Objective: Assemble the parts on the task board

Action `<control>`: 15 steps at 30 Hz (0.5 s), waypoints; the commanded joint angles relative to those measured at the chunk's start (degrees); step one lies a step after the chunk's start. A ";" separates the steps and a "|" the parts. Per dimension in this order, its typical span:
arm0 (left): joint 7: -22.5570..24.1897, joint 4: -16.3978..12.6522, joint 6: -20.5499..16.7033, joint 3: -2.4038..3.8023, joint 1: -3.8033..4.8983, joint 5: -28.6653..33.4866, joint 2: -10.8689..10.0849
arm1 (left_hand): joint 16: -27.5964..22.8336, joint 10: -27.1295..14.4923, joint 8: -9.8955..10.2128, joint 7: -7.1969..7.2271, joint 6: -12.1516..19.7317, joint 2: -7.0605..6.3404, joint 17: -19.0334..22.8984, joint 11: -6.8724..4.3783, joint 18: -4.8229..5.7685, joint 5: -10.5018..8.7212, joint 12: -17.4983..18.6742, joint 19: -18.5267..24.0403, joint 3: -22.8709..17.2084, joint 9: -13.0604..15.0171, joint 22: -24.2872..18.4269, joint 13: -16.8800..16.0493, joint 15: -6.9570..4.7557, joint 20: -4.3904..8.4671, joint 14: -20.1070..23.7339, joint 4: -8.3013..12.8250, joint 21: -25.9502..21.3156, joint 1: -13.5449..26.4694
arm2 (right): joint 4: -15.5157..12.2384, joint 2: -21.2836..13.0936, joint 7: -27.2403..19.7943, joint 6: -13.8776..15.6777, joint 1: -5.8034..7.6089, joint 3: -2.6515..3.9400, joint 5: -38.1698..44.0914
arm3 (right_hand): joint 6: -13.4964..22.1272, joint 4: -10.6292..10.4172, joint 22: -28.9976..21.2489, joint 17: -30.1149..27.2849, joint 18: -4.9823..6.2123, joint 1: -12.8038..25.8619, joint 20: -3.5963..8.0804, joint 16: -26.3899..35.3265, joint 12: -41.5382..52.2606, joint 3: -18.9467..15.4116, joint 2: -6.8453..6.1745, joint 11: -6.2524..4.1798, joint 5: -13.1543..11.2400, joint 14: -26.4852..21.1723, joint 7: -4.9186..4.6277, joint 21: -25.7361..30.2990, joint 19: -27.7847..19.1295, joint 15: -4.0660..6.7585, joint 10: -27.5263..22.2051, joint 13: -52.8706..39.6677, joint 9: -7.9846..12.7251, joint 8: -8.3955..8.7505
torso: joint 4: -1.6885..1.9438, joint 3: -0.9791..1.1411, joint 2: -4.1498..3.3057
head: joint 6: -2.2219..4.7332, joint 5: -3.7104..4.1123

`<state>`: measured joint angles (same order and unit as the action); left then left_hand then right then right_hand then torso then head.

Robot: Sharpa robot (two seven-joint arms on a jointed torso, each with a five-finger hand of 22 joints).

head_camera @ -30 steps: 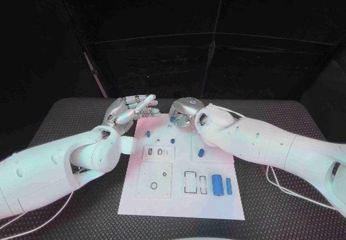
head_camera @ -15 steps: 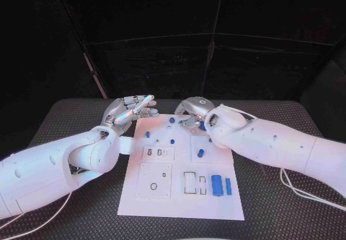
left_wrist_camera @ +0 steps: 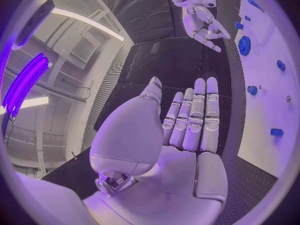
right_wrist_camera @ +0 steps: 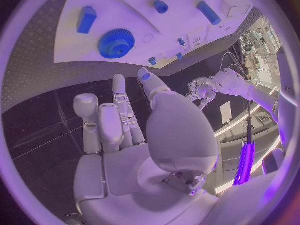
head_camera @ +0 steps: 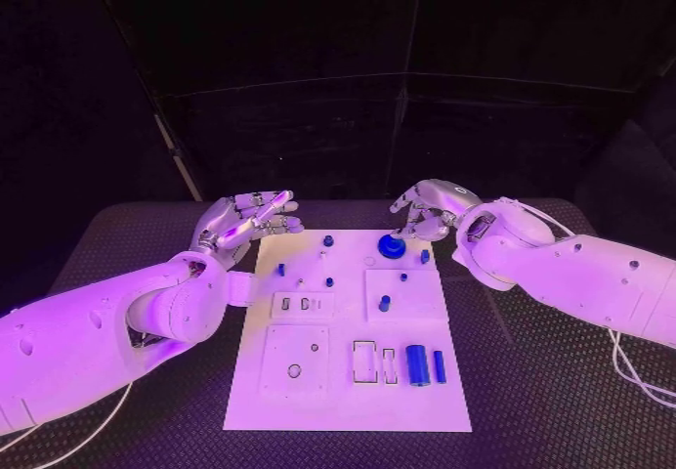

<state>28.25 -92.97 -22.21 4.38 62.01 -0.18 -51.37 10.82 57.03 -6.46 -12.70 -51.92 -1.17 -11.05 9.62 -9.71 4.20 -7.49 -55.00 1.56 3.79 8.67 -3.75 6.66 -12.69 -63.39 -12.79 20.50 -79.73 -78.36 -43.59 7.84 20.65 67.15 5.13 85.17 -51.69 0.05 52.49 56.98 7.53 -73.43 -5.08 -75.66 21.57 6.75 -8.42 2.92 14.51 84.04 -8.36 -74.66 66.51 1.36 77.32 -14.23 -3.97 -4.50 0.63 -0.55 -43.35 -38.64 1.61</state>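
Head view: task board (head_camera: 347, 410) lies flat mid-counter (head_camera: 564, 391), long axis running away from the robot. Blue gear (head_camera: 391, 245) sits on the board's far end, just in front of the right hand (head_camera: 430, 207). Right hand hovers over the far right corner of the board, fingers apart, nothing in it, no contact with the gear. Left hand (head_camera: 247, 221) is up off the counter beside the board's far left corner, fingers stretched out together, released, holding nothing. Small blue pegs (head_camera: 328, 240) stand on the far half of the board; a blue cylinder (head_camera: 416, 363) and a thin blue bar (head_camera: 439, 365) lie side by side near the right edge, closer to the robot.

Left wrist view: left hand (left_wrist_camera: 181, 135) flat, fingers straight and side by side, palm bare. Board (left_wrist_camera: 275, 80) runs past the fingertips with the gear (left_wrist_camera: 244, 45) and pegs on it; right hand (left_wrist_camera: 209, 32) beyond, clear of the gear.

Right wrist view: right hand (right_wrist_camera: 125, 130) relaxed, fingers loosely apart, nothing gripped. Gear (right_wrist_camera: 115, 43) lies on the board (right_wrist_camera: 125, 5) just beyond the fingertips, a blue block (right_wrist_camera: 86, 19) near it.
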 commanded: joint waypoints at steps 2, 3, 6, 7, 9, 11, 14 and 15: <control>0.29 0.12 0.80 0.06 0.09 0.10 0.22 | -0.20 0.10 0.33 0.00 -0.23 0.04 -0.06 0.18 -0.71 -0.25 0.21 -0.20 -0.09 -0.06 -0.06 0.09 0.13 -0.15 -0.14 0.29 -0.19 -0.31 | -0.01 -0.17 4.06 -5.04 0.09 0.08 -3.43 | 0.94 -8.25 1.24 3.96 -0.60 -5.17 -0.24 -2.46 9.49 -6.79 -0.39 0.51 0.55 1.65 0.17 -0.61 0.95 0.10 -4.42 -9.53 -0.12 -1.18 | -0.05 0.06 0.01 | 0.13 0.41; 0.29 0.15 0.81 0.06 0.09 0.12 0.27 | -0.20 0.10 0.33 0.00 -0.23 0.04 -0.06 0.18 -0.71 -0.25 0.21 -0.20 -0.09 -0.06 -0.06 0.09 0.13 -0.15 -0.14 0.29 -0.19 -0.31 | 0.12 -0.10 4.37 -5.71 0.09 0.09 -3.49 | 1.48 -10.99 1.31 5.03 -0.47 -6.25 -0.17 -3.05 12.27 -8.10 -0.54 0.54 0.57 1.72 -0.04 -0.65 0.98 -0.35 -5.38 -12.16 -0.08 -1.43 | -0.01 0.03 -0.01 | 0.15 0.49; 0.26 0.24 0.85 0.06 0.08 0.17 0.37 | -0.20 0.10 0.33 0.00 -0.23 0.04 -0.06 0.18 -0.71 -0.25 0.21 -0.20 -0.09 -0.06 -0.06 0.09 0.13 -0.15 -0.14 0.29 -0.19 -0.31 | 0.62 0.38 5.22 -7.43 0.08 0.10 -3.59 | 2.32 -15.52 1.61 8.46 -0.59 -8.17 -0.49 -4.74 16.63 -9.56 -1.13 0.70 0.62 2.19 -0.46 -0.82 1.15 -0.45 -6.61 -16.13 -0.05 -2.06 | 0.06 0.05 -0.11 | 0.15 0.51; 0.26 0.25 0.85 0.06 0.08 0.17 0.38 | -0.20 0.10 0.33 0.00 -0.23 0.04 -0.06 0.18 -0.71 -0.25 0.21 -0.20 -0.09 -0.06 -0.06 0.09 0.13 -0.15 -0.14 0.29 -0.19 -0.31 | 0.71 0.47 5.31 -7.62 0.08 0.10 -3.60 | 2.42 -16.04 1.69 9.03 -0.56 -8.51 -0.47 -5.01 17.44 -9.75 -1.21 0.68 0.61 2.26 -0.50 -0.87 1.19 -0.59 -6.80 -16.92 -0.06 -2.18 | 0.07 0.05 -0.11 | 0.16 0.52; 0.25 0.29 0.87 0.06 0.08 0.19 0.40 | -0.20 0.10 0.33 0.00 -0.23 0.04 -0.06 0.18 -0.71 -0.25 0.21 -0.20 -0.09 -0.06 -0.06 0.09 0.13 -0.15 -0.14 0.29 -0.19 -0.31 | 1.21 0.98 5.73 -8.41 0.08 0.10 -3.62 | 2.76 -16.85 2.10 10.75 -0.62 -9.07 -0.57 -5.85 21.36 -10.35 -1.20 0.78 0.59 2.46 -0.65 -1.08 1.45 -0.76 -6.82 -20.97 -0.06 -2.59 | 0.10 -0.04 -0.08 | 0.14 0.59; 0.25 0.32 0.88 0.06 0.08 0.20 0.42 | -0.20 0.10 0.33 0.00 -0.23 0.04 -0.06 0.18 -0.71 -0.25 0.21 -0.20 -0.09 -0.06 -0.06 0.09 0.13 -0.15 -0.14 0.29 -0.19 -0.31 | 1.82 1.58 6.29 -9.25 0.08 0.11 -3.36 | 3.01 -16.83 2.98 13.11 -0.80 -9.02 -0.72 -6.95 25.69 -10.74 -1.06 0.89 0.65 2.81 -0.75 -1.53 2.03 -0.81 -6.27 -25.53 -0.06 -3.02 | 0.14 -0.08 -0.10 | 0.06 0.63; 0.24 0.31 0.90 0.06 0.08 0.21 0.41 | -0.20 0.10 0.33 0.00 -0.23 0.04 -0.06 0.18 -0.71 -0.25 0.21 -0.20 -0.09 -0.06 -0.06 0.09 0.13 -0.15 -0.14 0.29 -0.19 -0.31 | 2.40 2.19 6.74 -10.07 0.07 0.10 -2.98 | 3.09 -16.81 3.67 14.64 -0.92 -9.00 -0.79 -7.66 28.55 -10.90 -0.93 0.95 0.68 3.00 -0.79 -1.90 2.46 -0.90 -5.92 -28.57 -0.07 -3.43 | 0.13 -0.09 -0.14 | -0.01 0.58; 0.23 0.31 0.91 0.06 0.08 0.21 0.40 | -0.20 0.10 0.33 0.00 -0.23 0.04 -0.06 0.18 -0.71 -0.25 0.21 -0.20 -0.09 -0.06 -0.06 0.09 0.13 -0.15 -0.14 0.29 -0.19 -0.31 | 2.63 2.44 6.85 -10.30 0.07 0.10 -2.89 | 3.10 -16.80 3.74 14.76 -0.93 -9.03 -0.80 -7.73 28.99 -10.89 -0.88 0.96 0.69 3.00 -0.79 -1.94 2.50 -0.92 -5.91 -29.03 -0.07 -3.52 | 0.13 -0.10 -0.14 | -0.01 0.58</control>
<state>28.19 -92.59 -22.09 4.38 61.99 -0.08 -51.02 10.82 57.02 -6.46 -12.70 -51.92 -1.17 -11.04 9.62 -9.71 4.20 -7.49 -55.00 1.55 3.79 8.68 -3.76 6.66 -12.70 -63.39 -12.79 20.50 -79.73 -75.93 -41.35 12.91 13.30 67.11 5.19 82.37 -48.96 -16.71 56.14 71.56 7.54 -82.12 -5.98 -83.14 50.15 -3.75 -9.55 3.91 14.87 83.94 -9.14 -76.28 68.55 0.81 70.93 -42.81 -4.05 -7.77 0.73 -0.59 -43.44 -38.62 2.22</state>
